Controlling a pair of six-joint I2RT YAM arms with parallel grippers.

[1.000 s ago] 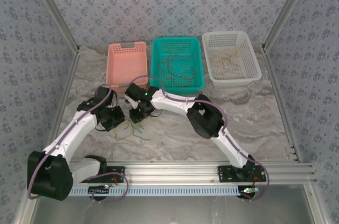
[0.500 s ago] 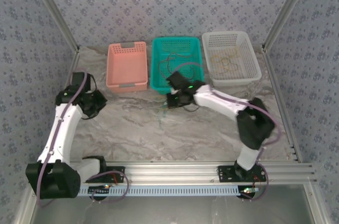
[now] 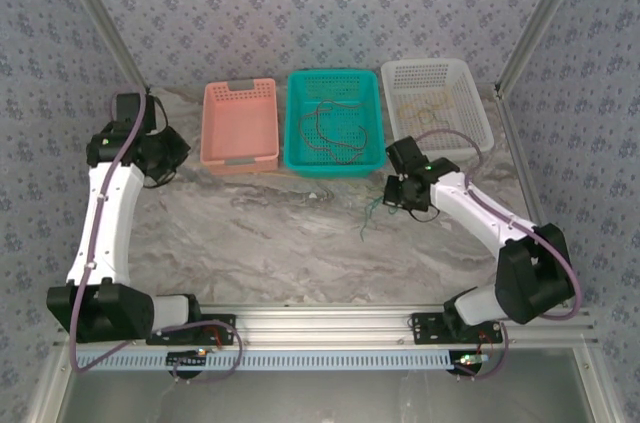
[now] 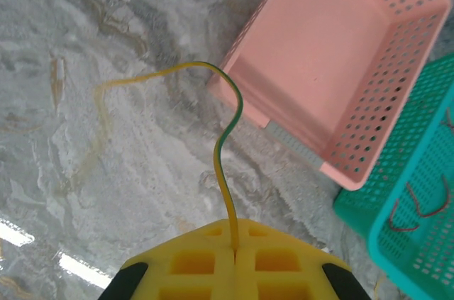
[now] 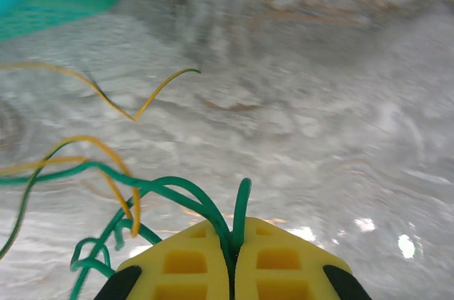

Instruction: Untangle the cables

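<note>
There are three baskets in a row at the far side of the table (image 3: 300, 243), one each of pink, teal and white, and two arms. The left gripper (image 4: 234, 247) has its pads pressed together on one yellow-green cable (image 4: 225, 165), which rises from the seam between them and bends past the corner of the pink basket (image 4: 333, 52), out over the table. The right gripper (image 5: 233, 247) is clamped on a bunch of green cables (image 5: 177, 188). These overlap too much to count, and at least two yellow strands (image 5: 106, 165) loop through them. From above, the bunch trails from that gripper to the table in front of the teal basket (image 3: 335, 169). That basket holds brown and red cables (image 3: 335, 138), and the white basket (image 3: 445, 152) holds yellow cables (image 3: 430, 115).
</note>
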